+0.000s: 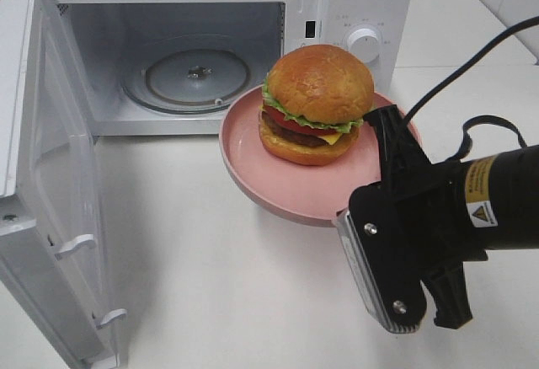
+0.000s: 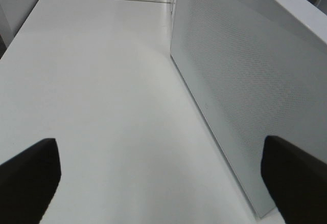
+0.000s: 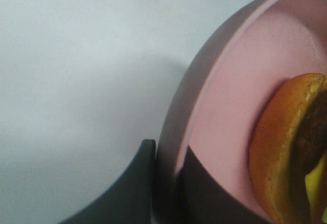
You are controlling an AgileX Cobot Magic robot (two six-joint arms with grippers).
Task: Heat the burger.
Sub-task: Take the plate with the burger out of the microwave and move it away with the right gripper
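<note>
Here the right gripper (image 3: 166,183) has its jaws pinched onto the rim of the pink plate (image 1: 278,179), one finger inside the lip and one outside. The burger (image 1: 315,104) sits on that plate, a little toward the far side, just in front of the open microwave (image 1: 354,2). The plate looks raised off the table (image 1: 227,293) and slightly tilted. The burger is probably light but tall and loosely stacked, with a glossy bun, so it could slide or topple if the plate tips; carrying it by the stiff plate rim seems wiser than squeezing the bun. The left gripper (image 2: 158,183) has its jaws spread wide and empty beside the swung-open door (image 1: 46,184). The glass turntable (image 1: 189,78) inside is bare, and the white table offers open room around.
</note>
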